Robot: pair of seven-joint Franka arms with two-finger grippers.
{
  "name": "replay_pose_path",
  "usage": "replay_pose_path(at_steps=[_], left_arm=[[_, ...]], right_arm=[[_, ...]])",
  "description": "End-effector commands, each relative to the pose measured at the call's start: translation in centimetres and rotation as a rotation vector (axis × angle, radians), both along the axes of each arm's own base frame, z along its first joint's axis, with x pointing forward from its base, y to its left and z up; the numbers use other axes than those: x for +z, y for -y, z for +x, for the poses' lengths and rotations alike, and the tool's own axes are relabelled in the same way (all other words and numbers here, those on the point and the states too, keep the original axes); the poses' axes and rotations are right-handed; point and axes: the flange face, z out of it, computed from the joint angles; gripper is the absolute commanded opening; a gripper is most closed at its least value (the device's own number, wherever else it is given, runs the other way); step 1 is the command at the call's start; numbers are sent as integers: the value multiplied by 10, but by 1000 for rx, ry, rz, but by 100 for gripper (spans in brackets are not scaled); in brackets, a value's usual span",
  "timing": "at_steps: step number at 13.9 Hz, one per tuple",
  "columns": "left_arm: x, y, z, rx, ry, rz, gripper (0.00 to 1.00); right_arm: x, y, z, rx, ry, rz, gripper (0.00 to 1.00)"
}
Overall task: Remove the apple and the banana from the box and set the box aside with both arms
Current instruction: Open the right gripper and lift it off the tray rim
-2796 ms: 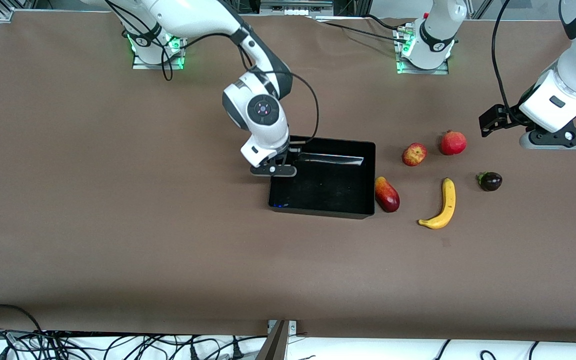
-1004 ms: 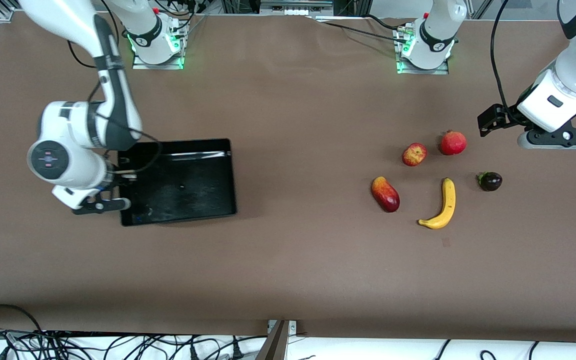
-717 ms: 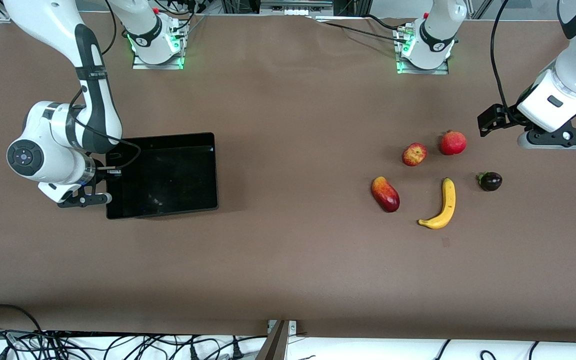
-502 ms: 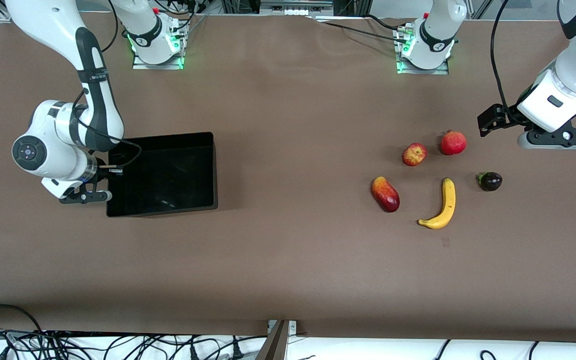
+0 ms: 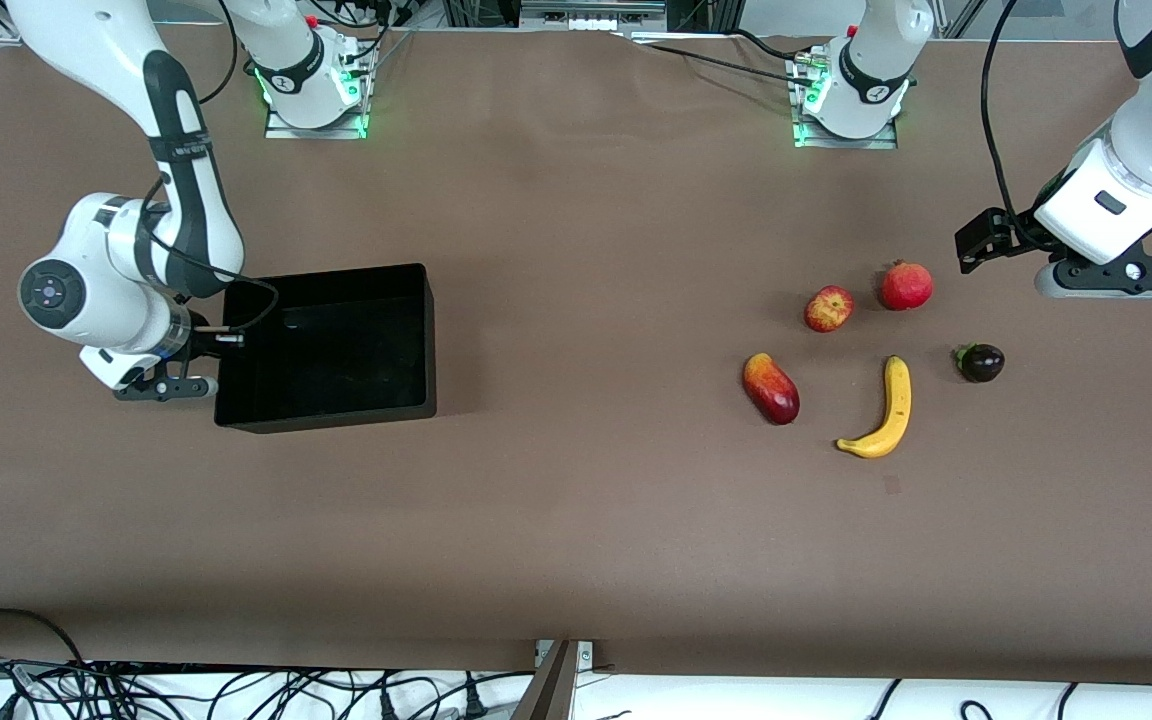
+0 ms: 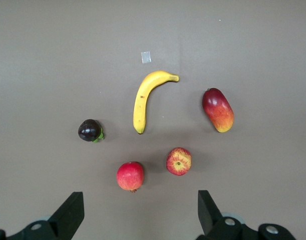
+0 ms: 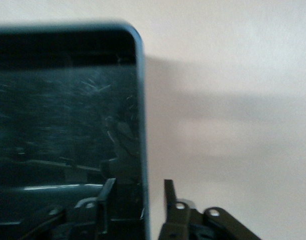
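Fruits lay together toward the left arm's end of the brown table (image 5: 576, 520): a long curved yellow banana (image 5: 884, 410), and a small round apple, red mottled with yellow (image 5: 828, 308), which was farther from the front camera than the banana. Just beside the apple stood a plain red pomegranate with a crown tip (image 5: 906, 286), and an oblong red-orange mango (image 5: 772, 388) lay beside the banana, toward the right arm's end. A small dark purple round fruit with a green stem (image 5: 980, 362) rested at the banana's outer flank, toward the left arm's end. None of the fruits touched another.

The glossy black rectangular box with low walls (image 5: 326, 405) sat flat on the table toward the right arm's end, well apart from the fruits (its inside held nothing that could be seen).

The right gripper (image 5: 198, 362) was at the box's end wall. In the right wrist view one finger (image 7: 103, 197) stood inside this wall and the other outside, with a small gap to the wall, so the grip looked released.

The left gripper (image 6: 137, 212) waited in the air over the table beside the fruits, its fingers (image 6: 70, 212) spread wide and holding nothing.
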Motion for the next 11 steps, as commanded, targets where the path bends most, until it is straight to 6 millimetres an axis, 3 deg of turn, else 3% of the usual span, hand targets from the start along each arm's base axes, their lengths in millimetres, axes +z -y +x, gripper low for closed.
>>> replay_pose_path(at_steps=[1,4,8,11], left_arm=[[3,2,-3,5,4,1,100],[2,2,-3,5,2,1,100],[2,2,-3,5,2,1,100],[2,9,-4,-10,2,1,100]], right_arm=[[85,-25,25,39,28,60,100],[167,-40,31,79,6,96,100],[252,-32,-3,113,39,131,100],[299,-19,-35,123,42,118,100]])
